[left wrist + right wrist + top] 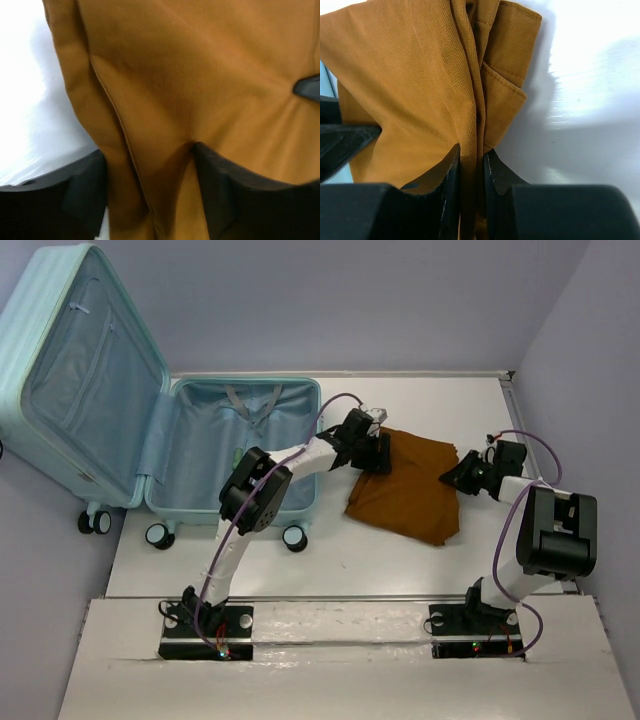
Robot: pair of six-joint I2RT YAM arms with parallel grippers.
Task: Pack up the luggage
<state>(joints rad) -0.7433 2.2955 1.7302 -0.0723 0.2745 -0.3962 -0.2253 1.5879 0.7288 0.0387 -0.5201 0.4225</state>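
The luggage (pixel 200 455) lies open at the left, pale aqua, its lid (pixel 80 370) propped up and its blue-lined base flat on the table. A folded brown cloth (pixel 410 490) lies on the table right of it. My left gripper (pixel 375 455) is closing on the cloth's left edge; in the left wrist view the cloth (pixel 190 75) bunches between the two fingers (pixel 150 195). My right gripper (pixel 455 478) is shut on the cloth's right edge; the right wrist view shows a fold of cloth (pixel 410 75) pinched tight between the jaws (pixel 471 160).
The white table (pixel 400 560) ends at a wall at the back and at the right. The suitcase's black wheels (pixel 294 538) stand at its near edge, beside the left arm. The left gripper's dark tip (pixel 340 140) shows in the right wrist view.
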